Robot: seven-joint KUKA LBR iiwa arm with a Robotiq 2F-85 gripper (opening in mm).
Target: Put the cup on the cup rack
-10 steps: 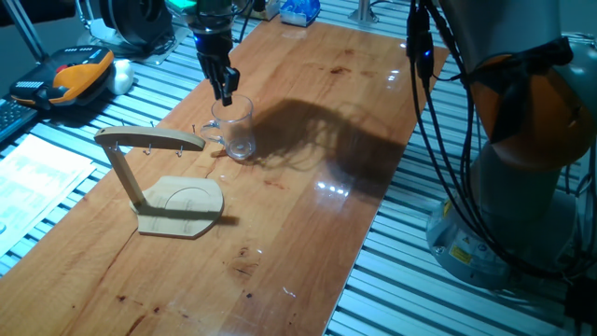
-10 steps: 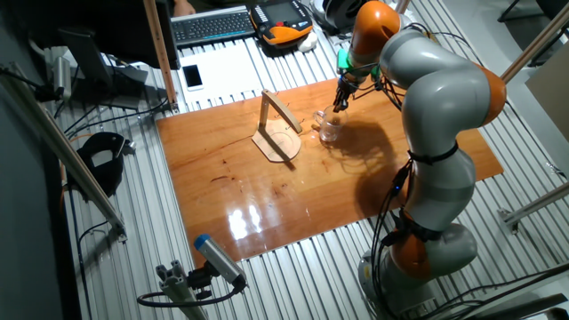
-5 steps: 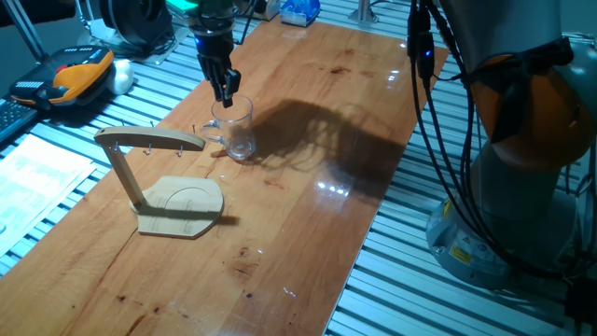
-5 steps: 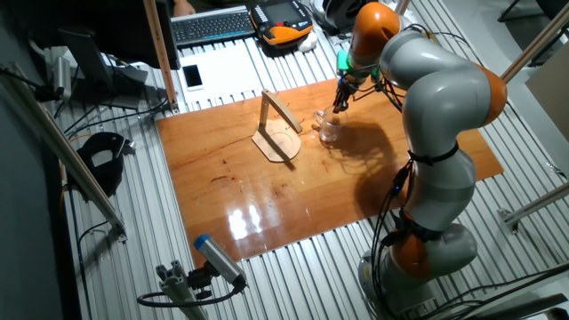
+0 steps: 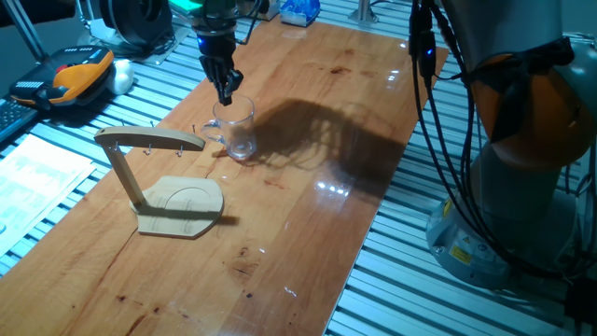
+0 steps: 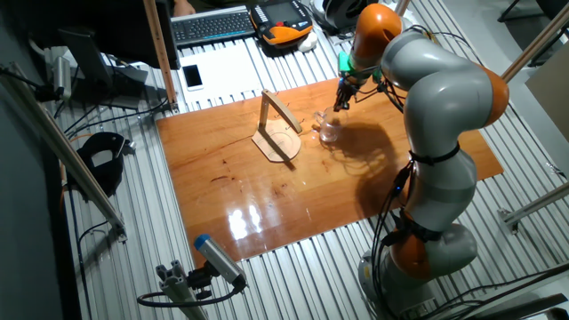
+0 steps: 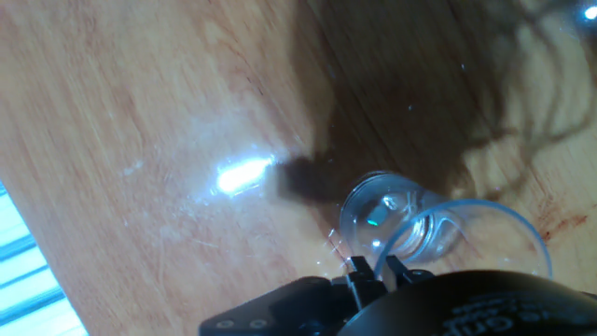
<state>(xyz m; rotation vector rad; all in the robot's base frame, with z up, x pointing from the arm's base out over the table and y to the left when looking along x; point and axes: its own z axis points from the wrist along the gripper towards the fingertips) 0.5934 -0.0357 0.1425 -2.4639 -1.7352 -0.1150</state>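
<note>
The cup (image 5: 237, 132) is a clear glass mug standing on the wooden table, its handle pointing towards the rack. It also shows in the other fixed view (image 6: 329, 130) and in the hand view (image 7: 438, 233). My gripper (image 5: 225, 93) hangs straight above the cup's far rim, with its fingers close together on either side of the glass wall. In the hand view the gripper (image 7: 376, 271) straddles the rim. The cup rack (image 5: 149, 142) is a light wooden stand to the left of the cup, and its top arm with hooks points at the cup. It also shows in the other fixed view (image 6: 277, 124).
An orange and black handset (image 5: 79, 75) and a keyboard lie off the table's left edge on the slatted bench. A blue object (image 5: 298, 11) stands at the table's far end. The robot's base and cables (image 5: 522, 168) fill the right side.
My gripper has shifted very slightly at the cup's rim. The cup and the rack stand where they were.
</note>
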